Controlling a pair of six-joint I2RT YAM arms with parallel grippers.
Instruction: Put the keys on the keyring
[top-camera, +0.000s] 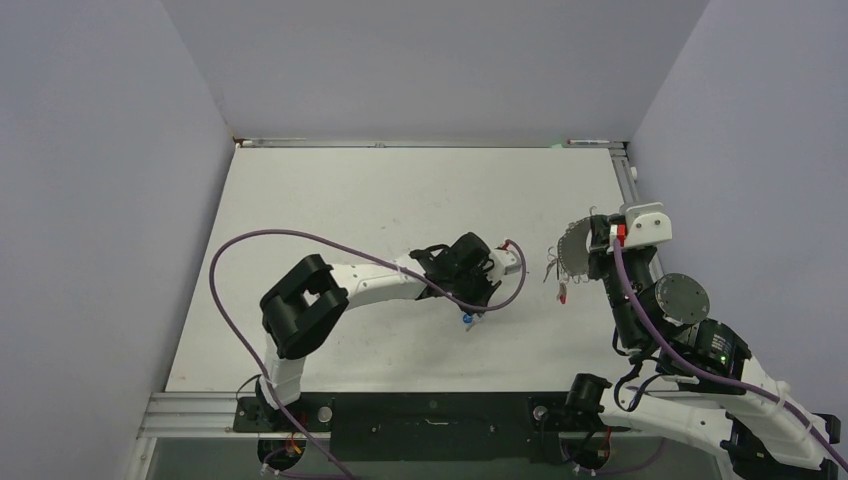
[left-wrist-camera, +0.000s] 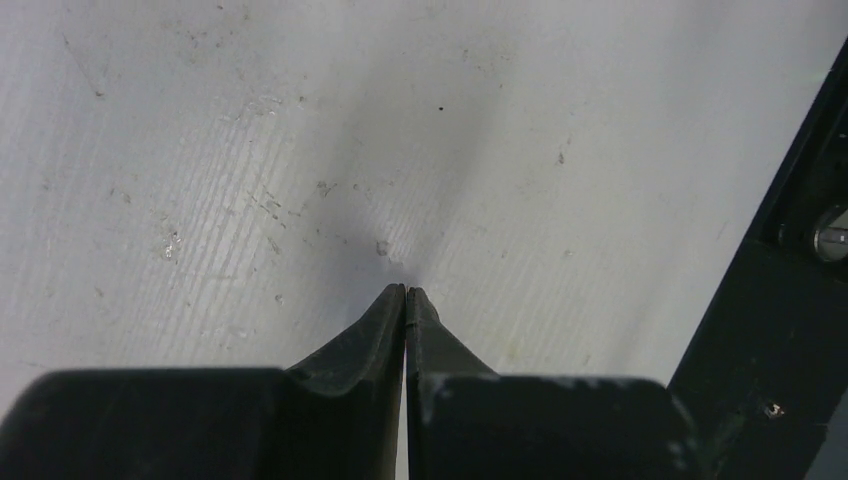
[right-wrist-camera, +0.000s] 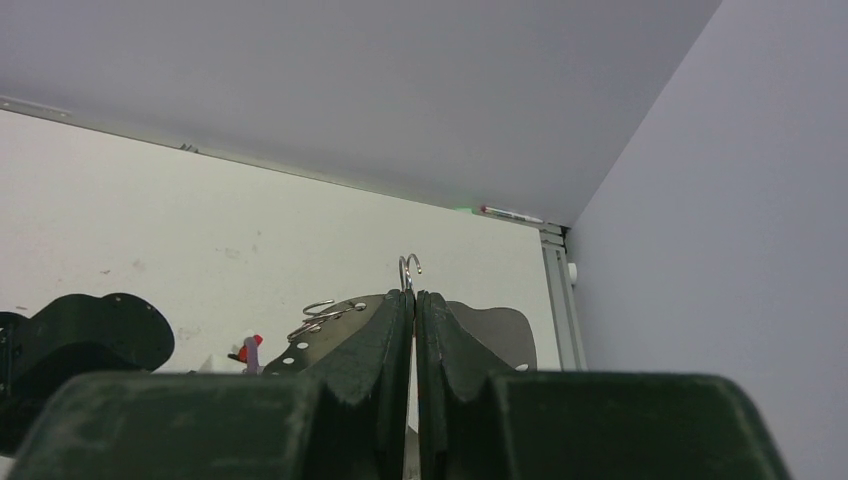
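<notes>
Position: keyring (right-wrist-camera: 335, 340) held off the tabletop (top-camera: 400, 200) at right, red-tagged key (top-camera: 563, 292) dangling from it.
Right tool (right-wrist-camera: 413, 295): clamped shut on the plate's edge.
Left tool (left-wrist-camera: 407, 292): shut, nothing visible between tips; blue-tagged key (top-camera: 467, 320) just beside.
Handling: keys probably light, slippery; pinch the plastic tag.

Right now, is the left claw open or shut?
Shut. In the left wrist view, the left claw is closed tip to tip over the table, nothing visible between.

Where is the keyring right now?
In the top view the keyring is on the right side of the table, clamped in the right gripper, with the red-tagged key just below it.
</notes>
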